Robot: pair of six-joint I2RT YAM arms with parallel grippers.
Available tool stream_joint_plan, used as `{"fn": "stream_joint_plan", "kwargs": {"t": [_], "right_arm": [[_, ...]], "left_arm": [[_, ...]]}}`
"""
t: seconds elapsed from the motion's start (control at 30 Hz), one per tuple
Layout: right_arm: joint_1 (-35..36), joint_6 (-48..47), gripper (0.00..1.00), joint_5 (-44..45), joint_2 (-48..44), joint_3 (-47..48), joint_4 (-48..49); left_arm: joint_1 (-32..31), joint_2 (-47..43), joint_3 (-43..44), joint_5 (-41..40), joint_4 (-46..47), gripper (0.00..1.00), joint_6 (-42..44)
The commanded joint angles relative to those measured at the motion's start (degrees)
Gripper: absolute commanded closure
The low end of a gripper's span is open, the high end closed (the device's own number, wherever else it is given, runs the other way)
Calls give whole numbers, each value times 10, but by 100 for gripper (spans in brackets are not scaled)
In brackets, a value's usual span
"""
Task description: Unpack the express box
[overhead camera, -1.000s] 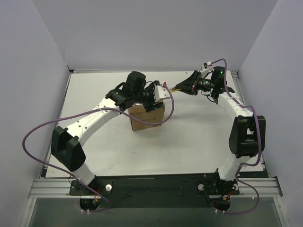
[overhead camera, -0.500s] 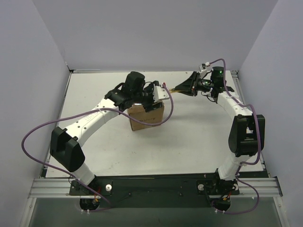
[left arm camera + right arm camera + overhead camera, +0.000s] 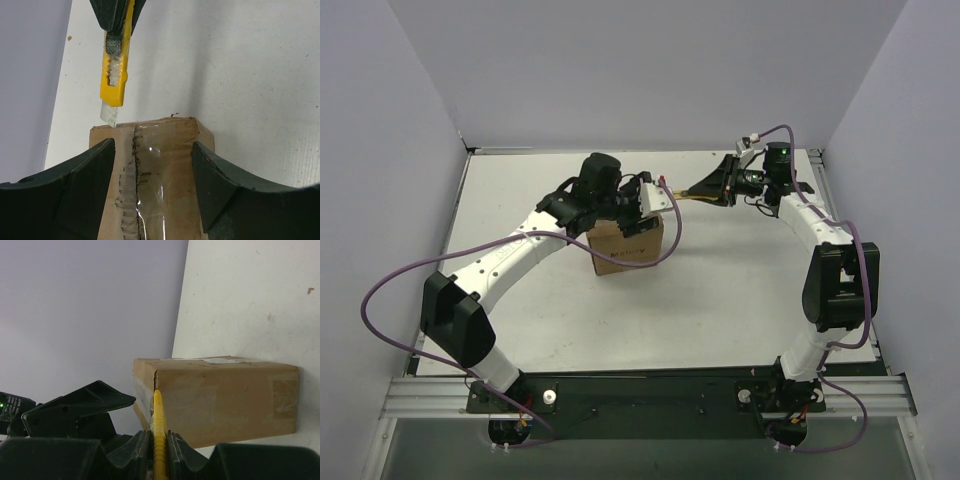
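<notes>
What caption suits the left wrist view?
The open left gripper frames the taped express box; the right gripper holds a yellow utility knife, blade at the box's far edge.

One cardboard box (image 3: 620, 252) sits on the single tabletop (image 3: 720, 290), nearer its far edge than its near edge. One yellow knife (image 3: 115, 75). Two robot arms: a left arm (image 3: 510, 262) and a right arm (image 3: 818, 238). Two grippers: the left gripper (image 3: 152, 165) and the right gripper (image 3: 159, 442).
</notes>
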Motion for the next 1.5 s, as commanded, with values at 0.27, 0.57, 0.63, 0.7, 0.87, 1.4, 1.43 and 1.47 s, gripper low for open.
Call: {"fn": "stream_joint_plan", "kwargs": {"t": [0.27, 0.57, 0.63, 0.7, 0.87, 1.4, 1.43, 1.47], "right_arm": [[8, -36, 100, -48, -29, 10, -42], [13, -62, 100, -54, -40, 1, -74], [15, -68, 100, -54, -44, -2, -80], [16, -76, 100, -54, -48, -5, -87], [16, -91, 100, -55, -59, -16, -106], [25, -135, 100, -63, -91, -46, -157], [24, -139, 100, -63, -96, -50, -159], [25, -140, 100, -63, -98, -55, -161]], "left_arm": [[17, -7, -22, -45, -3, 28, 12], [18, -12, -33, -46, 2, 28, 12], [20, -13, -36, -45, 4, 28, 11], [21, -14, -39, -44, 4, 28, 9], [22, -18, -46, -43, 8, 28, 11], [24, -15, -51, -36, 17, 28, 11], [24, -16, -51, -35, 17, 28, 11], [24, -15, -51, -35, 18, 28, 13]]}}
